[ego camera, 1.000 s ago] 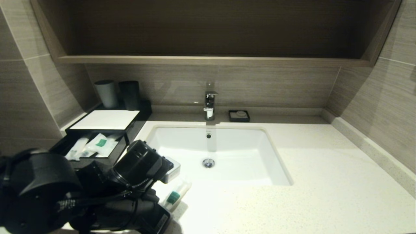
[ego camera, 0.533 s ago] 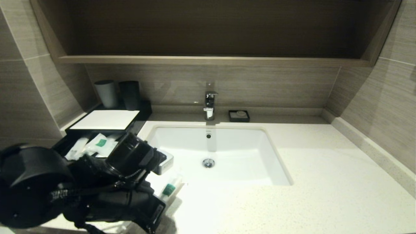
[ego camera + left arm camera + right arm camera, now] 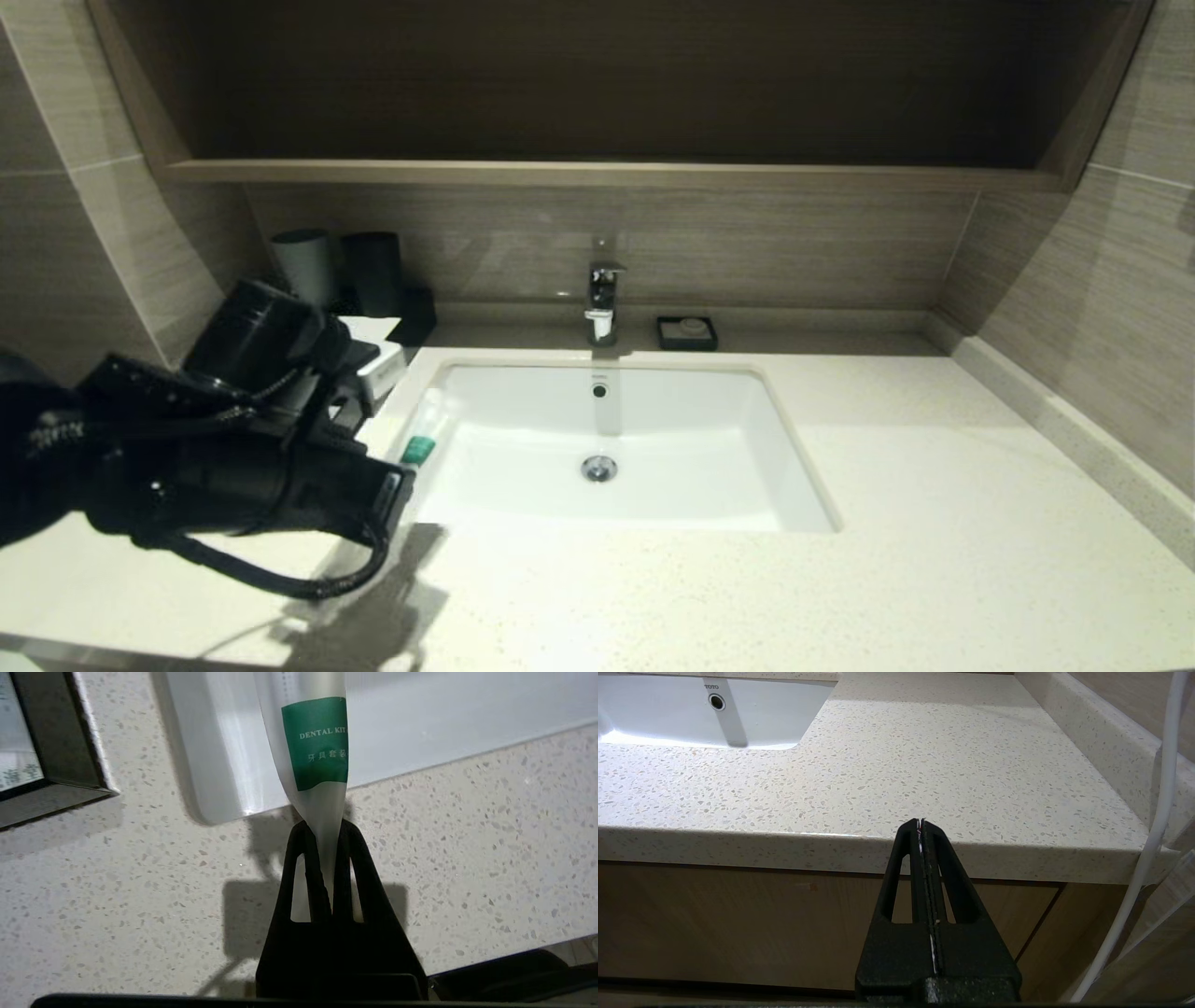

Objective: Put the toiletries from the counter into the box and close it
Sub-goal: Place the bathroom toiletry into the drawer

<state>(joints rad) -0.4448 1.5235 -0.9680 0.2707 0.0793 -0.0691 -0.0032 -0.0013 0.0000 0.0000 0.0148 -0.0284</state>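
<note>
My left gripper (image 3: 325, 833) is shut on the lower end of a long translucent sachet (image 3: 308, 742) with a green "DENTAL KIT" label. In the head view the sachet (image 3: 419, 448) hangs over the left rim of the sink, just right of the box. My left arm (image 3: 233, 448) covers most of the box (image 3: 373, 329); only a strip of its white top panel shows, and its drawer is hidden. A black corner of the box (image 3: 56, 751) shows in the left wrist view. My right gripper (image 3: 921, 823) is shut and empty, low in front of the counter's (image 3: 924, 765) front edge.
The white sink basin (image 3: 653, 448) is set in the middle of the counter (image 3: 934, 485), with a faucet (image 3: 602, 299) behind it. Two cups (image 3: 303, 257) stand behind the box. A small black soap dish (image 3: 687, 332) sits at the back. A white cable (image 3: 1153, 835) hangs beside my right gripper.
My left arm has lifted and swung left and back towards the box with the sachet, from the front counter to the sink's left rim. It now hides the open drawer.
</note>
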